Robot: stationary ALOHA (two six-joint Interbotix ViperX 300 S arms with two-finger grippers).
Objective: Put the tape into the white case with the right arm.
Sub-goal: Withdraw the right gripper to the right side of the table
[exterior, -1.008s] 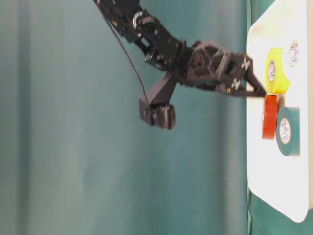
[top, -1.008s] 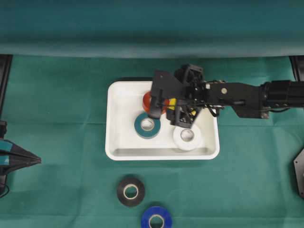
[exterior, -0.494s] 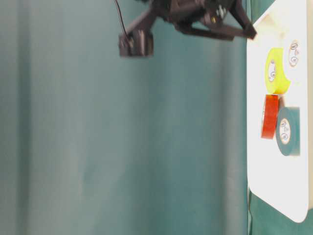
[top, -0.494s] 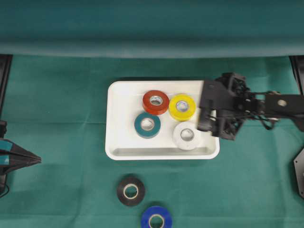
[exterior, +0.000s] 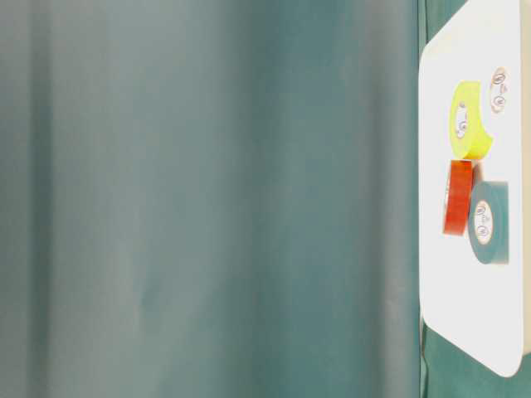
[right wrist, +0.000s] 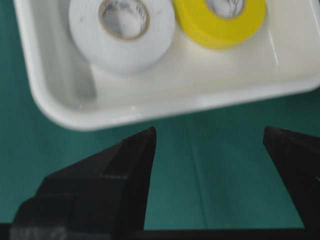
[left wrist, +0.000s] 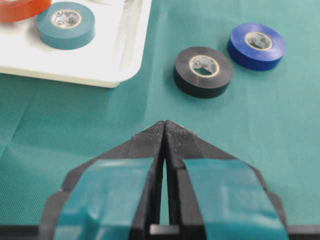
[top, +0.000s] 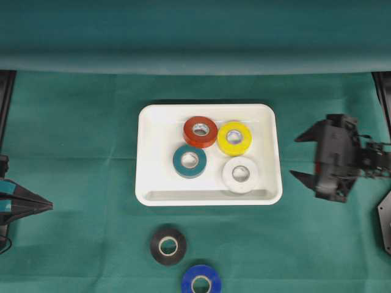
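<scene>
Backing out of the white case [top: 146,152], the right gripper [top: 302,157] now hangs wide open and empty just off its right rim. Four rolls lie inside. The black tape [top: 168,245] and blue tape [top: 201,282] wait on open cloth below, diagonally down-left, nearer the closed left gripper [left wrist: 164,131].

No legible text. Printing exists on the inner cores of the black tape roll [left wrist: 203,71] and blue tape roll [left wrist: 256,45], too small to read.
</scene>
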